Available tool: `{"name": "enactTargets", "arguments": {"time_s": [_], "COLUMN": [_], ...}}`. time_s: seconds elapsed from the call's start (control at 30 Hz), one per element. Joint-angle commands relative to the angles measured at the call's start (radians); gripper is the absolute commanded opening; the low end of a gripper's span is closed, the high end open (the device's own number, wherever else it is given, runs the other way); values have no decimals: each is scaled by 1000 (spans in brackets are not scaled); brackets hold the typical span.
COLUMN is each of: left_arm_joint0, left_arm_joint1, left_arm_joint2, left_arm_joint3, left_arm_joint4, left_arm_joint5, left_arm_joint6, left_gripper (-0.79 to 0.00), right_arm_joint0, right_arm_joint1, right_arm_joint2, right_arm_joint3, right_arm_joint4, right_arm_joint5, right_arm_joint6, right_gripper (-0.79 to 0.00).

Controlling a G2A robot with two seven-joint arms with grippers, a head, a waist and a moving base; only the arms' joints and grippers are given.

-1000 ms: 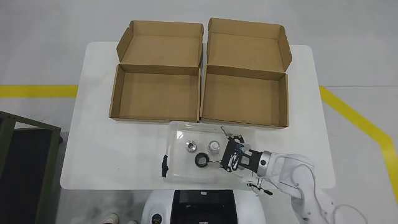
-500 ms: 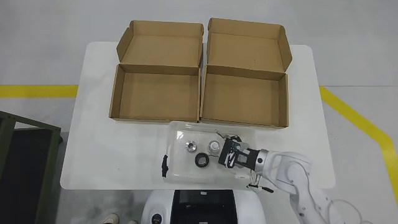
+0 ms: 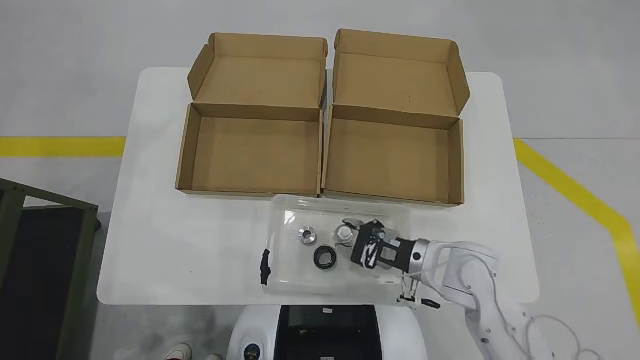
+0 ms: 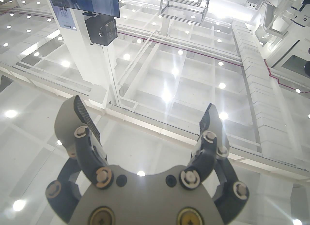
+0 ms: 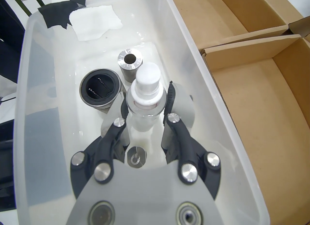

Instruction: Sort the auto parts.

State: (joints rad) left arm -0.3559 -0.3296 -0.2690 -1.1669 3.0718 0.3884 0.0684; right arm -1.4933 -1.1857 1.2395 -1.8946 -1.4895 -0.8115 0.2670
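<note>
Left gripper (image 4: 143,112): fingers spread wide, nothing between them, aimed up at a ceiling.
Right gripper (image 5: 146,96) (image 3: 352,241): inside the clear plastic bin (image 5: 189,49) (image 3: 283,265) at the table's near edge, fingers pressed against both sides of the white-capped clear bottle (image 5: 147,78) (image 3: 344,232), which stands upright.
Black-bored bearing (image 5: 100,89) (image 3: 324,257): in the bin, just beside the held bottle.
Grey metal bushing (image 5: 130,62) (image 3: 307,233): in the bin, beyond the capped bottle.
Black tape (image 5: 60,14) and white paper (image 5: 95,21): on the bin's left wall.
Two open cardboard boxes (image 3: 250,150) (image 3: 395,155): side by side beyond the bin, touching each other, lids folded back.
White table (image 3: 160,220): under everything.
</note>
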Motion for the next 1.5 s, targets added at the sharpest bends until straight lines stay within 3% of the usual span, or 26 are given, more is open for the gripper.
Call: {"name": "enactTargets", "arguments": {"time_s": [0.0, 0.03, 0.07, 0.47, 0.97, 1.47], "left_arm_joint0": [0, 0, 0, 0, 0, 0], "left_arm_joint1": [0, 0, 0, 0, 0, 0], "left_arm_joint2": [0, 0, 0, 0, 0, 0], "left_arm_joint3": [0, 0, 0, 0, 0, 0], "left_arm_joint4": [0, 0, 0, 0, 0, 0], "left_arm_joint5": [0, 0, 0, 0, 0, 0], "left_arm_joint6": [0, 0, 0, 0, 0, 0], "left_gripper": [0, 0, 0, 0, 0, 0], "right_arm_joint0": [-1, -1, -1, -14, 0, -10], "right_arm_joint1": [2, 3, 4, 16, 12, 6], "right_arm_joint2": [-2, -3, -3, 32, 15, 57], "right_arm_joint3": [0, -2, -3, -62, -102, -94], "right_arm_joint4": [9, 13, 20, 153, 666, 962], "right_arm_joint5": [-5, -8, -12, -13, 84, 225], "right_arm_joint6": [-5, -7, -11, -41, -42, -156], "right_gripper": [-653, -748, -785, -785, -785, -785]}}
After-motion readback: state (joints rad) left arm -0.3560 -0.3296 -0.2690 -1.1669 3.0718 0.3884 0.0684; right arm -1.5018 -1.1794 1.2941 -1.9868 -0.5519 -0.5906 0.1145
